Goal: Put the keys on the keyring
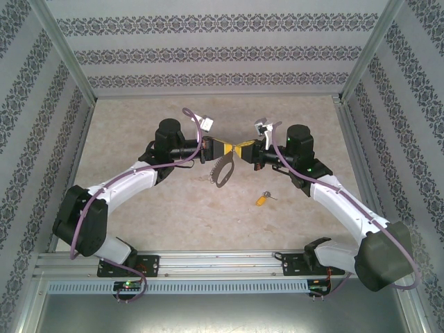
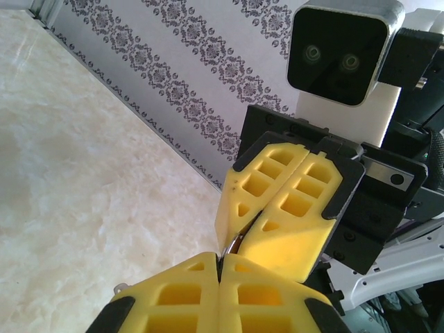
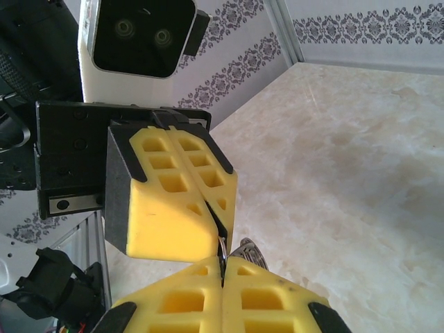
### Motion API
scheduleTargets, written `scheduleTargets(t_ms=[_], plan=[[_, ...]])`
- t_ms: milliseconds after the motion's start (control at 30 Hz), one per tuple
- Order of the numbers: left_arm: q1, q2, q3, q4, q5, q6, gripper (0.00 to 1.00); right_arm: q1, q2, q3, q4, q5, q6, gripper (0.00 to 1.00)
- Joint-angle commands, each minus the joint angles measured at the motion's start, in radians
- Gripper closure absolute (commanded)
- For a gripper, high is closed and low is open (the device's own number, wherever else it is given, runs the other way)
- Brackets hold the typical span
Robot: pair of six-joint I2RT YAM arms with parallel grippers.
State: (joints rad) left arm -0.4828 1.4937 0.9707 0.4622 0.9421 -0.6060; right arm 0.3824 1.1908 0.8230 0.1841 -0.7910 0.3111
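Marbled beige counter (image 1: 173, 208) spreads beneath me. My left jaws and right jaws meet tip to tip, both clamped on the dark keyring (image 1: 222, 170) at its upper end; the yellow-headed key (image 1: 262, 199) lies flat to the keyring's right, apart.

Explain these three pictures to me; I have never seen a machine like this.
Two white robot arms are bolted to a beige table. One picture looks down from above; the other two come from cameras on the wrists. The left gripper and right gripper meet mid-table, both shut on a dark grey flat oval keyring hanging between them. A small silver key with a yellow plastic head lies loose on the table, nearer the right arm.
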Motion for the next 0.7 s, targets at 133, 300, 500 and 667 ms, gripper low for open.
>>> scheduleTargets(t_ms=[133,300,500,667], plan=[[-0.002,0.013,0.006,0.121,0.042,-0.039,0.91,0.0,0.0,0.02,0.038,-0.018,0.005,1.0],[-0.003,0.023,0.008,0.145,0.047,-0.054,0.8,0.001,0.004,0.02,0.037,-0.023,0.006,1.0],[-0.003,0.025,0.006,0.17,0.049,-0.065,0.89,0.0,0.004,0.021,0.034,-0.023,0.005,1.0],[-0.003,0.028,-0.002,0.198,0.059,-0.078,1.0,0.0,0.006,0.026,0.035,-0.02,0.008,1.0]])
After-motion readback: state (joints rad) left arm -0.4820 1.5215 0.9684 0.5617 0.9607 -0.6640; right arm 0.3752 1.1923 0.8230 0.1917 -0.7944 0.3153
